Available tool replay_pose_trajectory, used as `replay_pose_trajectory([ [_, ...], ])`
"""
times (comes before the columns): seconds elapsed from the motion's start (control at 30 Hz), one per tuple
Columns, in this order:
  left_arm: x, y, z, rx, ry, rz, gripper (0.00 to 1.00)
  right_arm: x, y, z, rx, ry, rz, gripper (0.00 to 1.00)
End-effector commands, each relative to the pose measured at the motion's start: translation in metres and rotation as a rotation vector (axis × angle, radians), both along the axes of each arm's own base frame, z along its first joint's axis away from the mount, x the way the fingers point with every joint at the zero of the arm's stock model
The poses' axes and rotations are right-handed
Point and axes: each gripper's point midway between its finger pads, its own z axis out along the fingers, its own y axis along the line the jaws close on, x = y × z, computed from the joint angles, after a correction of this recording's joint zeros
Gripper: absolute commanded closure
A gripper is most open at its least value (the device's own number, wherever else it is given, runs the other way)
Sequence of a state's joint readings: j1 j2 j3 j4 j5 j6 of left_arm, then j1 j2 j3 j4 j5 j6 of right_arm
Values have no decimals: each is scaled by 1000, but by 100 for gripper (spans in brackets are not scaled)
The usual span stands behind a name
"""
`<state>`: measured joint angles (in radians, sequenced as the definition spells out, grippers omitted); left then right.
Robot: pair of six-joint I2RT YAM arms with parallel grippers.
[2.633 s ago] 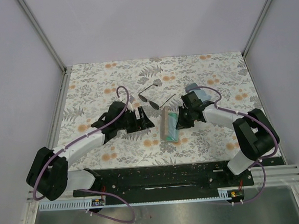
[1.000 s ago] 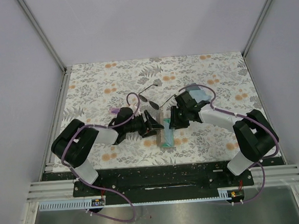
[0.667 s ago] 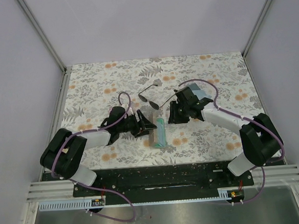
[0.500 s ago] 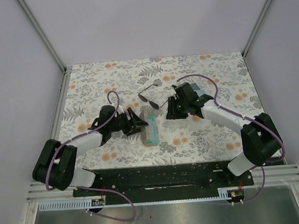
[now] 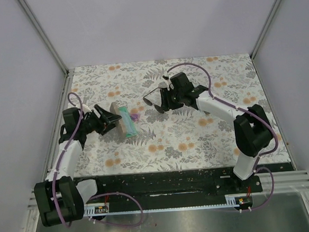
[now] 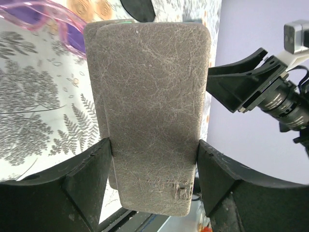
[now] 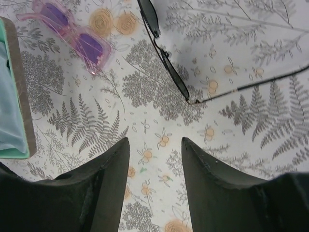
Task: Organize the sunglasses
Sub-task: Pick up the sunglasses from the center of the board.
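Surface: floral table (image 5: 209,138), pale walls (image 5: 153,20) enclosing it.
Left gripper (image 5: 108,121): reaching left, jaws clamping the case (image 5: 124,121).
Right gripper (image 5: 161,100): hovering far centre, jaws standing apart, empty.
Sunglasses: black pair (image 7: 166,60) lying far centre; purple pair (image 7: 72,38) lying just right of case.

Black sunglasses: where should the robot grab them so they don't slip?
Probably take the black sunglasses by the bridge between the lenses, coming straight down from above. The right gripper hangs open just beside them. They lie flat with their arms unfolded, and those arms are thin wire lying along the table, so they look hard to pinch.
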<state>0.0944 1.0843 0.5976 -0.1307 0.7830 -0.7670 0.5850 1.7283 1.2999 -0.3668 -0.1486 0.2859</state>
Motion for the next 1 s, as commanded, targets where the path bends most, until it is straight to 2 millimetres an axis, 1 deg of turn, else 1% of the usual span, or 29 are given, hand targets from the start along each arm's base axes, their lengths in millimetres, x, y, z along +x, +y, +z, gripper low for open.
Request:
replay_pose_trajectory([
  [0.0, 1, 23, 39, -78, -76, 10, 50, 22, 42, 28, 39, -134, 156, 44],
  [0.07, 4, 39, 49, -103, -91, 57, 50, 21, 59, 27, 34, -151, 216, 44],
  [0.1, 7, 50, 53, -125, -89, 89, 50, 21, 69, 22, 31, -154, 250, 43],
  [0.17, 13, 61, 63, -179, -121, 126, 50, 15, 90, 17, 31, -172, 341, 40],
  [0.23, 18, 68, 69, -234, -136, 174, 50, 11, 109, 11, 36, -187, 404, 36],
  [0.27, 21, 71, 74, -246, -148, 190, 50, 12, 117, 12, 39, -202, 423, 35],
  [0.4, 31, 82, 94, -282, -197, 238, 50, 19, 146, 9, 58, -223, 474, 32],
  [0.47, 35, 86, 104, -286, -219, 254, 50, 27, 155, 6, 30, -259, 509, 31],
  [0.53, 39, 91, 115, -281, -237, 267, 50, 30, 164, -1, 5, -263, 538, 29],
  [0.57, 41, 93, 117, -282, -237, 274, 50, 32, 166, -8, -13, -257, 542, 28],
  [0.7, 45, 105, 127, -291, -255, 307, 50, 37, 180, -23, -38, -264, 572, 28],
  [0.73, 46, 110, 129, -302, -260, 321, 50, 36, 182, -31, -46, -255, 579, 28],
  [0.87, 50, 121, 136, -350, -273, 338, 50, 38, 189, -43, -56, -246, 598, 27],
  [0.97, 52, 129, 140, -362, -283, 355, 50, 36, 197, -52, -71, -243, 623, 27],
])
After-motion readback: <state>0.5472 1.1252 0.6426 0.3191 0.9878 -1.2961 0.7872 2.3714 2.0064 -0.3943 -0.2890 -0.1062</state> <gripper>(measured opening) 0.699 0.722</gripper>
